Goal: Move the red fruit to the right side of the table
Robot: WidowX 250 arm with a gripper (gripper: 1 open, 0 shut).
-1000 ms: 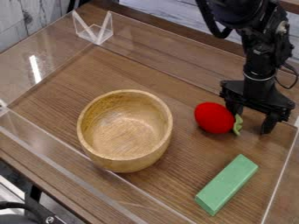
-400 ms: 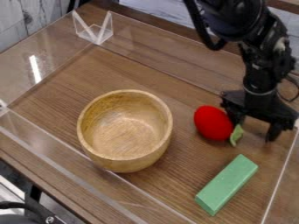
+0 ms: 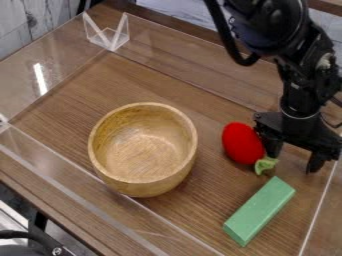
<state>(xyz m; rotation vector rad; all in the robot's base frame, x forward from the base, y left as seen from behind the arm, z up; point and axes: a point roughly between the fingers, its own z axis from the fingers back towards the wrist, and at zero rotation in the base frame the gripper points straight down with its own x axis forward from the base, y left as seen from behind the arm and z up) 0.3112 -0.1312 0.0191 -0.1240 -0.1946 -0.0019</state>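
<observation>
Change since earlier: compared with a second ago, the end effector [image 3: 297, 150] sits lower in the view and a little further right, and the red fruit [image 3: 245, 142] has slid slightly down; the bowl and the green block have not shifted.
End effector: black, pointing almost straight down at the bench, jaws spread wide; nothing is clamped between them.
Red fruit: resting on the bench [image 3: 160, 85] at about 9 o'clock of the end effector, its green stem [image 3: 267, 164] just beside the nearer finger; whether finger and fruit touch I cannot tell.
Bowl: the round wooden bowl [image 3: 143, 147] stands at 9 o'clock of the fruit, near it but apart.
Green block: the flat green block [image 3: 261, 210] lies at roughly 5 o'clock of the fruit, close to the clear wall [image 3: 325, 205] on the right.
Task standing: the fruit already lies in the right part of the bench, so this looks like the last stretch of the move, or its end.
Doing it well: if more travel is wanted, keep the jaws low and wide and nudge slowly, because the rounded fruit will likely roll off line; steer it toward 3 o'clock, between the block and the wall, not onto the block.
Risk: the fingers are close to the clear wall, so any further push should stop short of it.
</observation>
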